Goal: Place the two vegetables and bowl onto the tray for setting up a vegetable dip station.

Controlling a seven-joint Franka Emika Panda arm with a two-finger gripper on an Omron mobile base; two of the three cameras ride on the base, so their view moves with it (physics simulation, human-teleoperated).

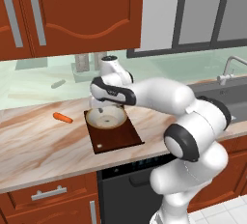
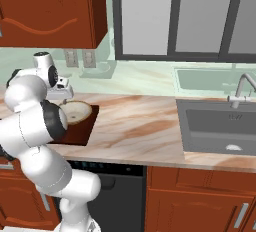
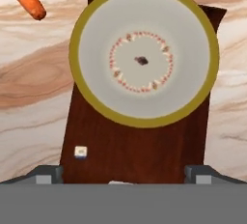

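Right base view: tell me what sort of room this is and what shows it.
A rendered home kitchen, most likely. A marble-look counter runs over red-brown wooden cabinets, a steel sink with a faucet is set into it, and a dark appliance front sits under the counter.

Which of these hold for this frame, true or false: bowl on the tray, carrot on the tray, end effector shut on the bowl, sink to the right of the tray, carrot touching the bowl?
1. The bowl sits on the tray. True.
2. The carrot lies on the tray. False: it lies on the counter, left of the tray.
3. The end effector is shut on the bowl. False: it is open above the bowl, holding nothing.
4. A sink is set in the counter to the right of the tray. True.
5. The carrot touches the bowl. False: bare counter separates them.
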